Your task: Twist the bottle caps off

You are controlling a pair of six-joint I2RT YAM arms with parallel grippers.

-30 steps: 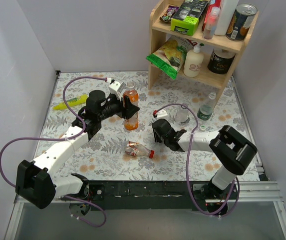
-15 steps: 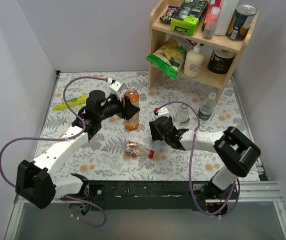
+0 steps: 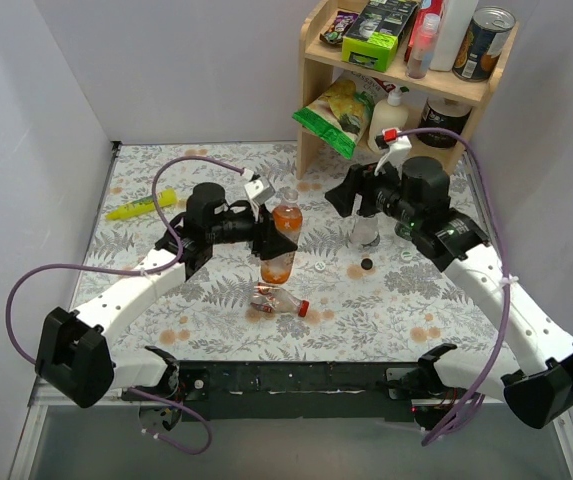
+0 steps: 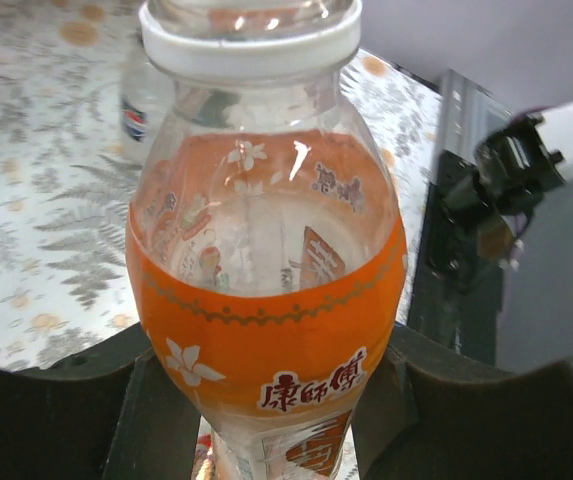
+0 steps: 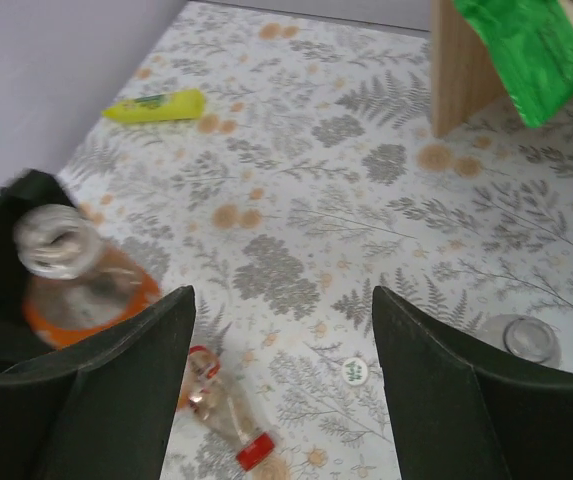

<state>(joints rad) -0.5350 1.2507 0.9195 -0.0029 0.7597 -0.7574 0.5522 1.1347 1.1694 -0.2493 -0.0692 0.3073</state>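
My left gripper (image 3: 269, 236) (image 4: 266, 400) is shut on the orange-labelled bottle (image 3: 287, 218) (image 4: 266, 330), its pads on both sides of the label. The bottle's mouth (image 5: 57, 240) shows no cap. My right gripper (image 3: 352, 198) (image 5: 281, 295) hangs open and empty, high above the mat. A whitish cap (image 3: 318, 266) (image 5: 354, 371) and a black cap (image 3: 366, 264) lie loose on the mat. The reddish-labelled bottle (image 3: 276, 299) (image 5: 221, 410) lies on its side with its red cap (image 3: 303, 308) on. An uncapped clear bottle (image 3: 363, 233) (image 5: 521, 338) stands under the right arm.
A wooden shelf (image 3: 406, 80) with tins, boxes and a white pump bottle (image 3: 389, 122) stands at the back right. A green snack bag (image 3: 338, 115) (image 5: 521, 50) hangs off it. A yellow tube (image 3: 141, 207) (image 5: 156, 105) lies at the far left. The green-labelled bottle (image 3: 411, 226) stands behind the right arm.
My right gripper opened, leaving the whitish cap on the mat, then rose and swung to the back right. My left gripper carried the orange bottle a little to the right.
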